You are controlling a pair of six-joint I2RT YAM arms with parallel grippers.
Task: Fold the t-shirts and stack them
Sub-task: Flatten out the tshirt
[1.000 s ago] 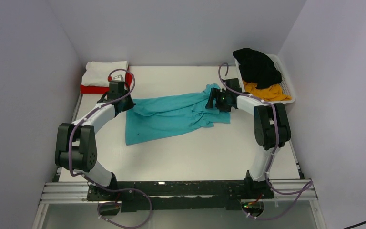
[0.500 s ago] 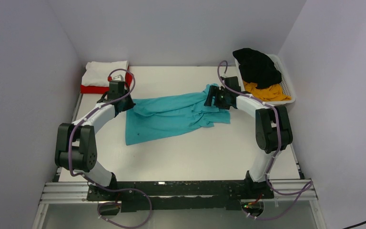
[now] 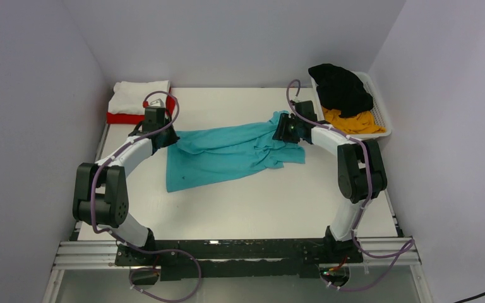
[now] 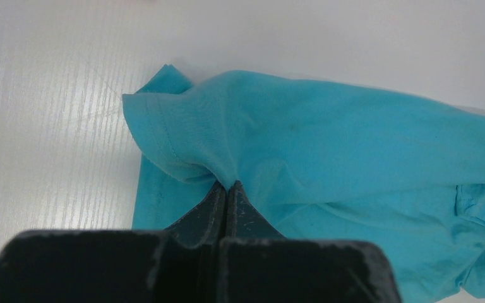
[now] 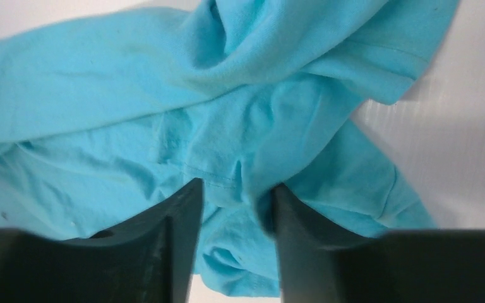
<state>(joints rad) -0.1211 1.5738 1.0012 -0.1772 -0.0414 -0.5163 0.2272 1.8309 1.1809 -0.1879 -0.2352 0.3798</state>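
Observation:
The teal t-shirt (image 3: 227, 153) lies crumpled and stretched across the middle of the table. My left gripper (image 3: 167, 136) is shut on a fold of cloth near its left end; the pinch shows in the left wrist view (image 4: 227, 188), with the shirt (image 4: 328, 145) rising over the tips. My right gripper (image 3: 282, 130) is open over the shirt's right end, its fingers astride bunched teal cloth (image 5: 240, 158) in the right wrist view (image 5: 235, 192). White (image 3: 140, 95) and red (image 3: 125, 117) shirts lie folded at the back left. Black (image 3: 340, 85) and yellow-orange (image 3: 353, 121) shirts fill the basket.
A white slatted basket (image 3: 384, 117) stands at the back right beside the right wall. The folded stack sits against the left wall at the back left corner. The table's near half (image 3: 240, 208) shows bare white surface.
My right gripper has moved a little toward the back left along the shirt's right end. The left arm and the shirt's left end have not moved.

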